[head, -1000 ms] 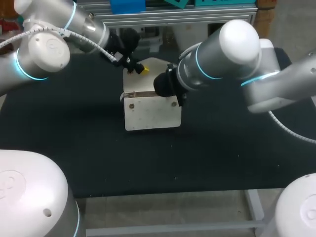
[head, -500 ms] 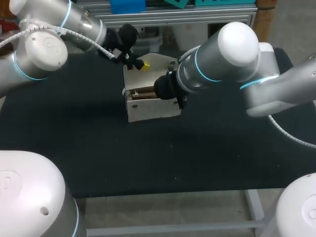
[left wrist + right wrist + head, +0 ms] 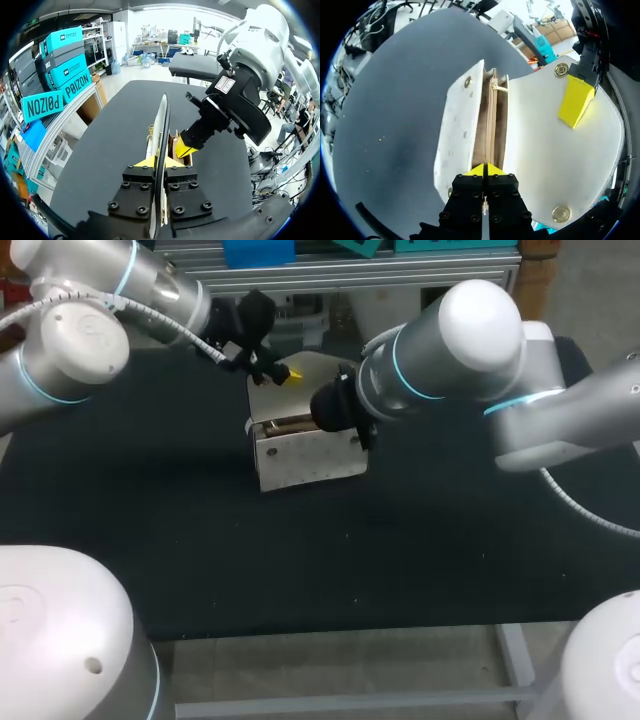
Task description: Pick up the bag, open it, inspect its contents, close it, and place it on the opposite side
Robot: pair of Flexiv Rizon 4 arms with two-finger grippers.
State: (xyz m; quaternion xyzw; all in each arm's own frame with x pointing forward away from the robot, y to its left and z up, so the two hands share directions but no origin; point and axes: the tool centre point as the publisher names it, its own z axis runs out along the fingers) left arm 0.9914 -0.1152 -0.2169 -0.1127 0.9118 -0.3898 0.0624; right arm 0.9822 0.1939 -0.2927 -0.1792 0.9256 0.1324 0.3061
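Observation:
A cream handbag (image 3: 310, 462) stands on the black table (image 3: 150, 510) with its flap (image 3: 318, 375) swung up and back, so the tan inside (image 3: 490, 125) shows. My left gripper (image 3: 159, 161) is shut on the flap's far edge, seen edge-on between its fingers; one of its yellow fingertips (image 3: 576, 100) lies on the flap's inner face. My right gripper (image 3: 484, 170) is shut on the end of the bag's mouth, and its yellow tips (image 3: 186, 149) also show from the left wrist. In the head view the right wrist (image 3: 335, 410) hides those fingertips.
Metal snaps (image 3: 561, 70) sit at the flap's corners and on the bag's front wall (image 3: 267, 452). Bare black table lies in front of the bag and to both sides. The table's front edge (image 3: 330, 630) runs close to the robot's bases.
The left gripper has drawn the flap up and back, and the bag's mouth has come open. The front wall now looks shorter. The right gripper stays at the mouth.

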